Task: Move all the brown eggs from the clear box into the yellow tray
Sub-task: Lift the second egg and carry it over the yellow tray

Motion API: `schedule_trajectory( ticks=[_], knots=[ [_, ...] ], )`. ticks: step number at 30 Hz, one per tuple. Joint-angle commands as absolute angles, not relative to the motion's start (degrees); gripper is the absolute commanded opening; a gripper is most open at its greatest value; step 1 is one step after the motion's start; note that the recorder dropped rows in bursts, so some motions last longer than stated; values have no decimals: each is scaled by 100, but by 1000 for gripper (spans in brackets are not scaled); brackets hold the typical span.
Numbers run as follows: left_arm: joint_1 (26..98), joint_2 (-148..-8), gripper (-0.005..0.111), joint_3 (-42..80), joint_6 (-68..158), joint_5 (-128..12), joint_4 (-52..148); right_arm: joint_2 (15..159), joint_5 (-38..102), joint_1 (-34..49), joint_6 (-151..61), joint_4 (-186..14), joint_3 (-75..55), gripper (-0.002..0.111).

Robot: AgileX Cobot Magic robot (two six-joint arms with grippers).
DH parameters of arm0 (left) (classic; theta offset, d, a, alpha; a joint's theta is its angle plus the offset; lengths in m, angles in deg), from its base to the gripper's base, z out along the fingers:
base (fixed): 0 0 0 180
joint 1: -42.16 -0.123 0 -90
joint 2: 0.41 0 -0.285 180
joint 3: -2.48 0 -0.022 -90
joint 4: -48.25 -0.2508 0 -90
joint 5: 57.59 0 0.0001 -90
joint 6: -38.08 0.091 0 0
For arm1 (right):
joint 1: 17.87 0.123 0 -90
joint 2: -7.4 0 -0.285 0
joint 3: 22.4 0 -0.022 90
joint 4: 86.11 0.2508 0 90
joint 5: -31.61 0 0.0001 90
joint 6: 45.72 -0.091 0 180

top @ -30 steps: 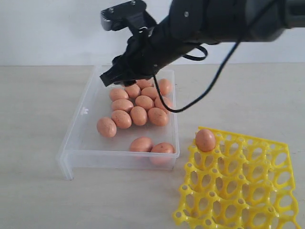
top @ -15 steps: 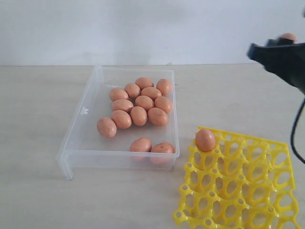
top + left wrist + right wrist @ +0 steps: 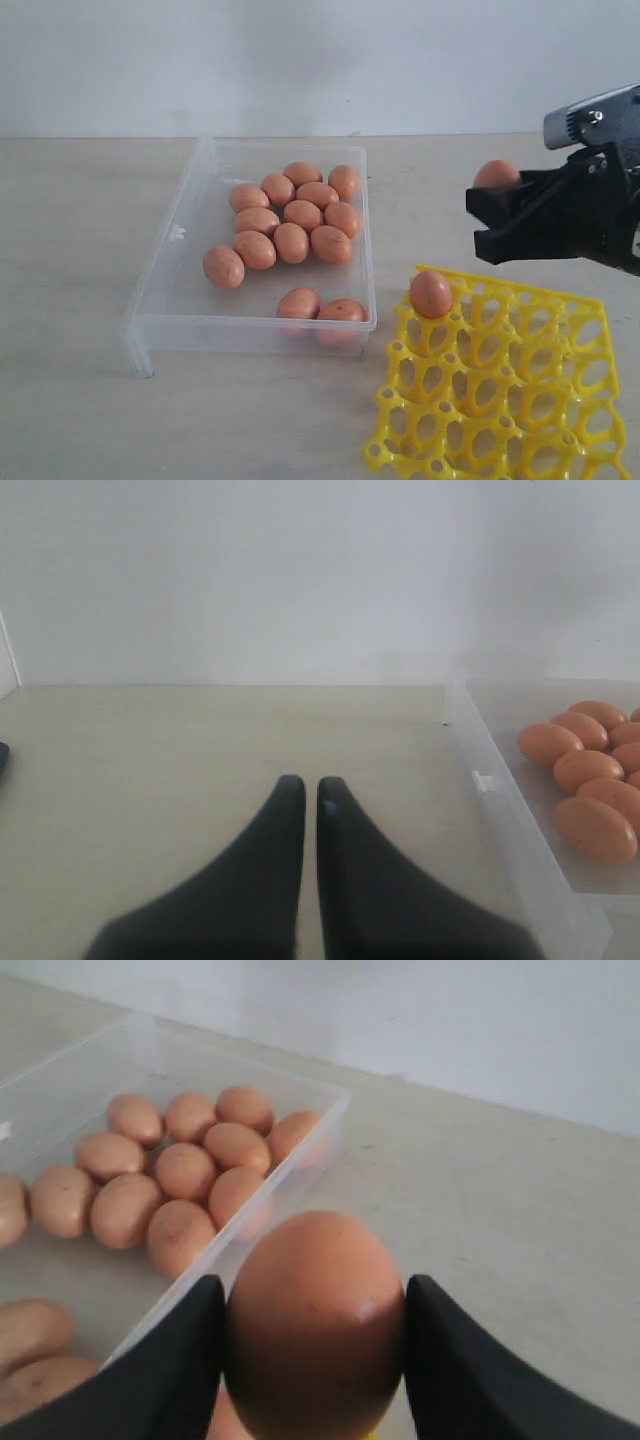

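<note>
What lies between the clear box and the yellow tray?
Only a narrow strip of bare tabletop, shown in the exterior view; the clear box and yellow tray do not touch.

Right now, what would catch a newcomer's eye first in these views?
The right gripper holds a brown egg raised near the yellow tray. One egg already sits in the tray's corner cup nearest the clear box, where many more eggs lie clustered.
</note>
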State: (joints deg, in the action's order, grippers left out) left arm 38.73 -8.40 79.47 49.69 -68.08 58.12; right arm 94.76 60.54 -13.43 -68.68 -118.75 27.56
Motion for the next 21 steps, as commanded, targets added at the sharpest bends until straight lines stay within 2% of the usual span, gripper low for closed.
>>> schedule_trajectory(
  ticks=[1, 4, 7, 16, 21],
  knots=[
    [3876, -820, 4, 7970, 4970, -6783, 5803, 9801, 6032, -1395, -8929, -14278, 2434, 0],
    [3876, -820, 4, 7970, 4970, -6783, 5803, 10192, 6271, -1395, -10866, -16377, 2062, 0],
    [3876, -820, 4, 7970, 4970, -6783, 5803, 10566, 6686, -1395, -11935, -17799, 1695, 0],
    [3876, -820, 4, 7970, 4970, -6783, 5803, 10528, 6778, -1424, -12056, -17945, 1603, 0],
    [3876, -820, 4, 7970, 4970, -6783, 5803, 10487, 7445, -2231, -11553, -17149, 1820, 0]
  ],
)
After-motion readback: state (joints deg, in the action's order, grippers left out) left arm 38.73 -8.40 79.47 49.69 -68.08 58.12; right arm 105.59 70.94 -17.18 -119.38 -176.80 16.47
